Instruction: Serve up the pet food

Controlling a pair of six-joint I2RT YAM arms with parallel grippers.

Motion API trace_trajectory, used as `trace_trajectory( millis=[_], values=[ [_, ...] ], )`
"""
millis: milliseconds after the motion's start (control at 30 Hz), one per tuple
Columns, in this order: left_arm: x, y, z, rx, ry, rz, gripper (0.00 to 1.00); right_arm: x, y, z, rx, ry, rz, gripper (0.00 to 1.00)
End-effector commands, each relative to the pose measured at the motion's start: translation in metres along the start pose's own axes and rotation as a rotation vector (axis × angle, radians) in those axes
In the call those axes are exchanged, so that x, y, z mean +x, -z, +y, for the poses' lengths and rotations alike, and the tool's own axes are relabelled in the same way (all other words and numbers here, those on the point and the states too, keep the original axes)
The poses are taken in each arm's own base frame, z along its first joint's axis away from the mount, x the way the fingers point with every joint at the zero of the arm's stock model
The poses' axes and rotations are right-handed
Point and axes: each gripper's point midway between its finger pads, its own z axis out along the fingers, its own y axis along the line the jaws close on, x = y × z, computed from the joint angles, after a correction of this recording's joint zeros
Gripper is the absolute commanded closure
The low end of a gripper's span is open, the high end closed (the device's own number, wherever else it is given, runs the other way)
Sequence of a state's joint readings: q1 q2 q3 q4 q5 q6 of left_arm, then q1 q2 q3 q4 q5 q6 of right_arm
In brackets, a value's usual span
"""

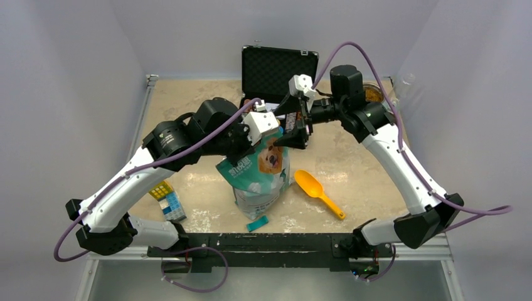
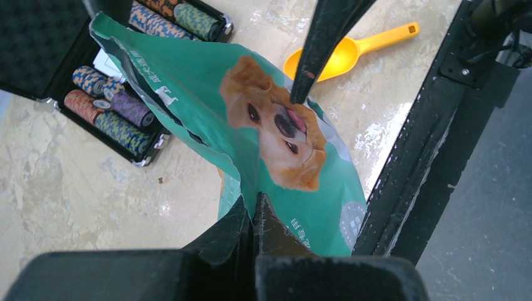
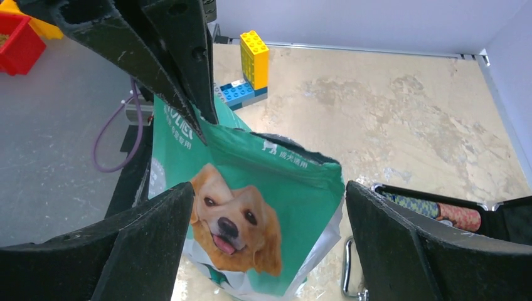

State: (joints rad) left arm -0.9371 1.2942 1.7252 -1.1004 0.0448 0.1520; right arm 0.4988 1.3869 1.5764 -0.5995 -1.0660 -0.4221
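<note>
Left jaws clench the pet food bag's (image 1: 260, 185) top edge; right jaws gape wide, one tip at its dog picture.

Bag (image 1: 260, 182): mouth hidden under left gripper (image 1: 275, 133) and right gripper (image 1: 293, 141) from above; contents unseen in every view.
Chip case (image 2: 31, 44): beyond the left fingertips, cut by the frame edge.
Scoop (image 2: 345, 53): bowl partly behind a right finger.
Dish (image 1: 374, 94) behind right wrist: mostly covered, contents indistinct.
</note>
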Motion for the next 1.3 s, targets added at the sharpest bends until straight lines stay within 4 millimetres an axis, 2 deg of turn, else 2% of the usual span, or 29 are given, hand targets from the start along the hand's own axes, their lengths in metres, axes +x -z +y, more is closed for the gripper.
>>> trace_trajectory(
  millis=[0, 167, 400, 667, 733, 767, 800, 933, 1033, 1133, 1267],
  values=[
    [-0.034, 0.026, -0.007, 0.060, -0.064, -0.155, 1.00, -0.004, -0.008, -0.003, -0.032, 0.021, -0.030, 0.07],
    [-0.031, 0.021, -0.008, 0.073, -0.075, -0.128, 1.00, -0.008, -0.014, -0.010, -0.073, 0.010, -0.038, 0.08],
    [-0.028, 0.022, -0.001, 0.043, -0.107, -0.110, 1.00, -0.004, -0.014, 0.007, -0.127, 0.035, -0.083, 0.12],
    [-0.022, 0.023, 0.008, -0.002, -0.105, -0.104, 1.00, -0.017, -0.010, 0.008, -0.111, 0.060, -0.100, 0.63],
    [-0.023, 0.024, 0.017, -0.046, -0.089, -0.109, 1.00, -0.020, -0.009, 0.004, -0.073, 0.048, -0.097, 0.79],
    [-0.023, 0.025, 0.024, -0.087, -0.076, -0.109, 1.00, -0.021, -0.008, 0.002, -0.054, 0.043, -0.095, 0.92],
    [-0.023, 0.027, 0.033, -0.136, -0.061, -0.108, 1.00, -0.019, -0.006, -0.005, -0.004, 0.040, -0.083, 1.00],
    [-0.014, 0.031, 0.062, -0.292, -0.013, -0.075, 1.00, -0.015, 0.007, -0.032, 0.227, 0.008, -0.069, 1.00],
    [-0.011, 0.035, 0.067, -0.311, 0.023, -0.089, 1.00, -0.005, 0.025, -0.051, 0.415, 0.014, -0.050, 1.00],
    [-0.004, 0.034, 0.062, -0.292, 0.036, -0.094, 1.00, -0.002, 0.040, -0.048, 0.473, 0.041, -0.048, 1.00],
    [0.008, 0.031, 0.059, -0.270, 0.058, -0.058, 1.00, 0.005, 0.051, -0.041, 0.497, -0.015, -0.009, 1.00]
  ],
)
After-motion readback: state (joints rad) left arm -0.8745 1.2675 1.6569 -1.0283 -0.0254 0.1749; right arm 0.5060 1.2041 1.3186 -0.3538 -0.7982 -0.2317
